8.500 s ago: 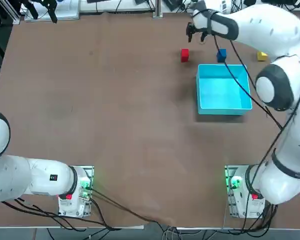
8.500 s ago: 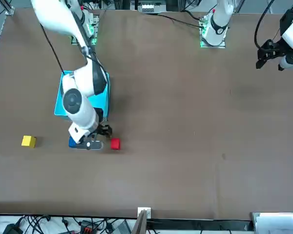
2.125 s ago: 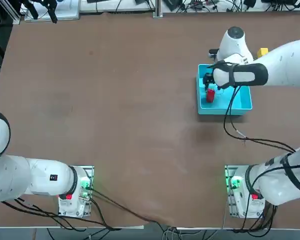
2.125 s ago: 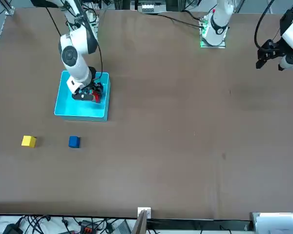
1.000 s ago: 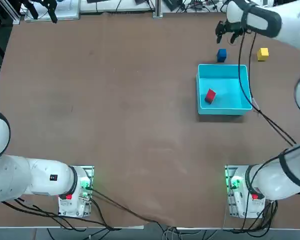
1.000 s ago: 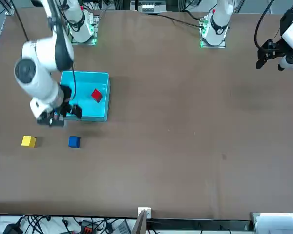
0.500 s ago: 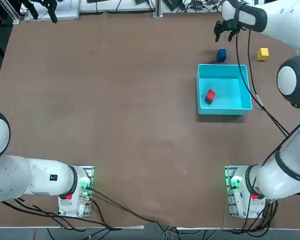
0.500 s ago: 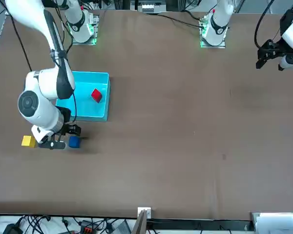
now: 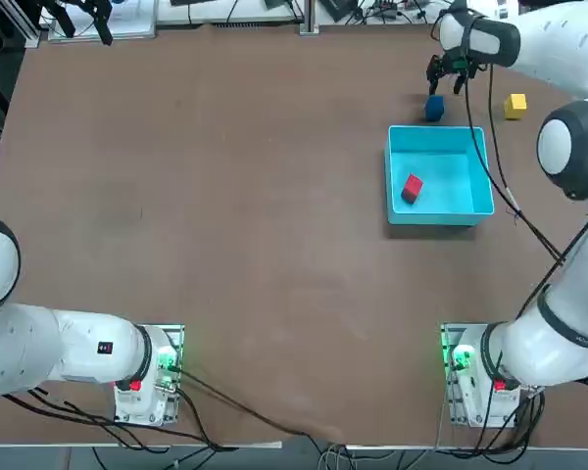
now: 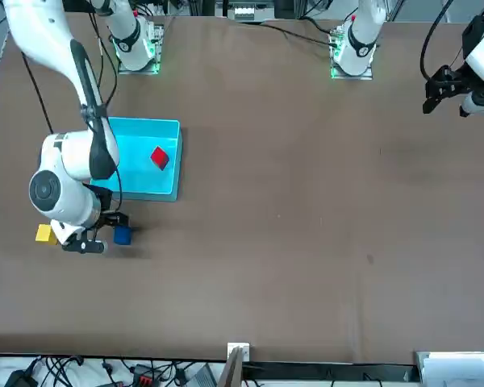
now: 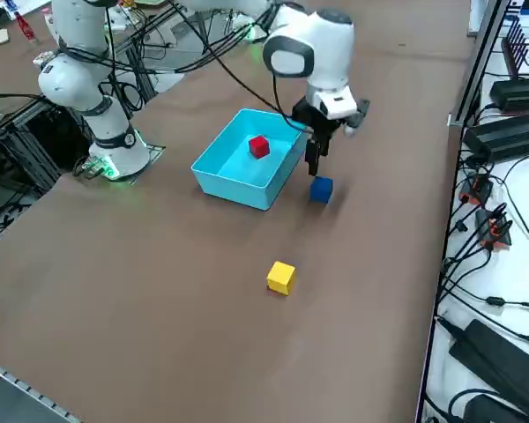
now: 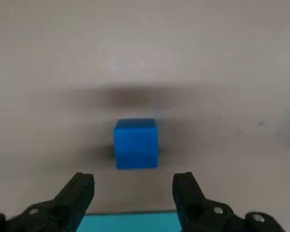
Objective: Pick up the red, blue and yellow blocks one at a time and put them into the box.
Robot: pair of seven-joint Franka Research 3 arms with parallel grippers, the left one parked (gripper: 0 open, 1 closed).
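Observation:
The dark blue block [image 12: 136, 143] rests on the brown table just beyond the box's far wall, also seen as the blue block [image 9: 433, 108] [image 11: 321, 189] [image 10: 123, 235]. My right gripper [image 12: 133, 186] hovers open a little above it, one finger [image 12: 79, 191] to each side, nothing held; from the side the right gripper [image 11: 313, 166] hangs just over the block. The red block [image 9: 412, 187] [image 11: 259, 146] lies inside the cyan box [image 9: 456, 196] [image 11: 234, 181]. The yellow block [image 9: 514, 106] [image 11: 281, 277] sits apart on the table, on the side away from the parked arm.
A strip of the box's wall [image 12: 130, 223] shows between my fingers in the wrist view. The arm's black cable [image 9: 490, 147] trails over the box's edge. The table's far edge [image 9: 304, 29] lies just beyond the blocks.
The red block was carried into the box and let go. Since then my right gripper has swung to the blue block and, in the last half second, kept moving over it.

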